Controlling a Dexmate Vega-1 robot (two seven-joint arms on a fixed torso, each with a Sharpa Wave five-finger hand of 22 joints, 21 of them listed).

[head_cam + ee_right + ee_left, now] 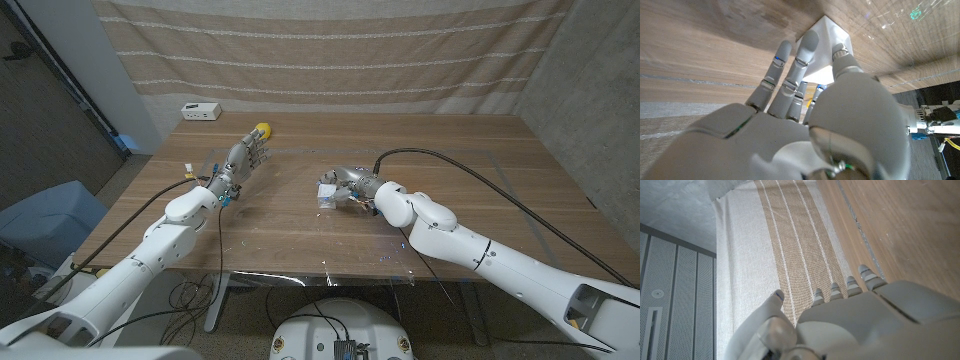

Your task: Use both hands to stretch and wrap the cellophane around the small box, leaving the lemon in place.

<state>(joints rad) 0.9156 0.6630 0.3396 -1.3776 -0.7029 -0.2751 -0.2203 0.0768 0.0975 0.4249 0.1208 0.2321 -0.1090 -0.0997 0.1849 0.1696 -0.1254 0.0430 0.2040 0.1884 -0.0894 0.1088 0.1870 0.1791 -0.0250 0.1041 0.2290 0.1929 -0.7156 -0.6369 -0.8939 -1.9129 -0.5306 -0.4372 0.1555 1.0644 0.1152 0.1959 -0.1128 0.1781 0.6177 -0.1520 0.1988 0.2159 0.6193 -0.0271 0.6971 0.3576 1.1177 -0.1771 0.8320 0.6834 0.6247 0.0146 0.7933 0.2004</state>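
The small white box (327,193) sits mid-table on a clear cellophane sheet (395,268) that shows as faint glints and edges. My right hand (352,182) curls over the box from its right. In the right wrist view the fingers (805,47) lie on one face of the box (827,30) and the thumb on the adjoining face, holding it. The yellow lemon (262,129) lies at the back left. My left hand (247,156) reaches toward it with fingers apart, just short of it and holding nothing; it shows as the left hand (850,320).
A small white device (201,111) stands at the table's back left edge. A black cable (470,166) from the right arm arcs over the table's right half. A striped curtain (330,50) hangs behind, and a blue bin (50,215) sits on the floor at left.
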